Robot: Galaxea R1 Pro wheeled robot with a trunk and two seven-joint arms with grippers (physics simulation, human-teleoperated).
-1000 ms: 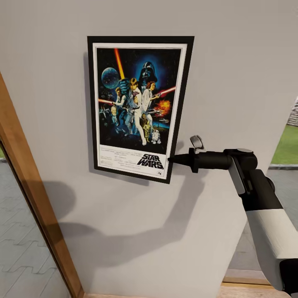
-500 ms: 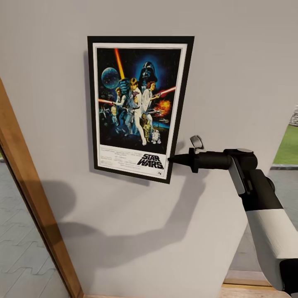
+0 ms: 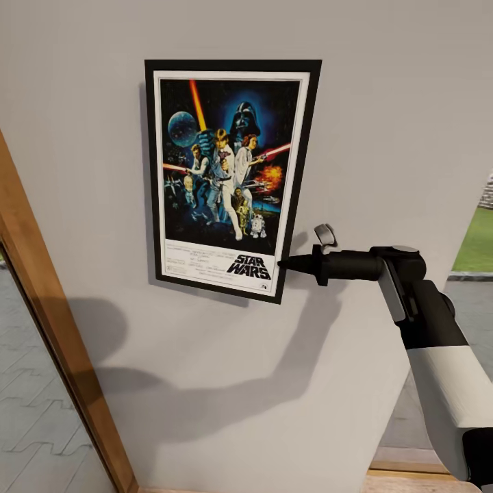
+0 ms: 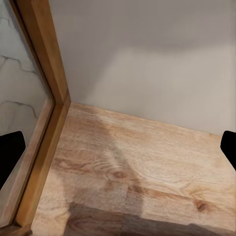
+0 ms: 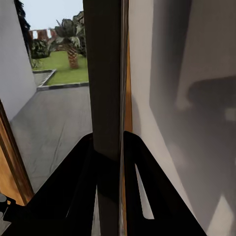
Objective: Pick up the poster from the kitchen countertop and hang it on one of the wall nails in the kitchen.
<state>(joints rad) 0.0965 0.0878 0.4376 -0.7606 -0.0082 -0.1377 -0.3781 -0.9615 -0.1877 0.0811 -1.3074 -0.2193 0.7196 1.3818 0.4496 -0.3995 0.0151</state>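
Our right tool (image 3: 284,263) sits at centre right of the head view with its dark fingers pinched on the lower right corner of the Star Wars poster (image 3: 229,174); in the right wrist view the poster's thin edge (image 5: 105,98) runs straight down between the two black fingers (image 5: 73,182), which close on it from either side. From that corner the poster rises up the middle of the frame, held out in front of the light-grey wall (image 3: 383,137) with a gap between them, its lower edge tilted so the held corner hangs lowest. We cannot make out a nail; if one is there, the frame covers it. We judge the poster to be a stiff, light, thin panel with a smooth frame, so a corner pinch gives it leverage to swing or slip, and a hold nearer mid-edge would steady it better. The thin rim looks easy to mark, so gentle pressure seems wise. Our left tool (image 4: 118,142) points at a wooden floor (image 4: 137,167) beside a wood door frame (image 4: 46,73), its finger tips wide apart at the picture's two sides, holding nothing.
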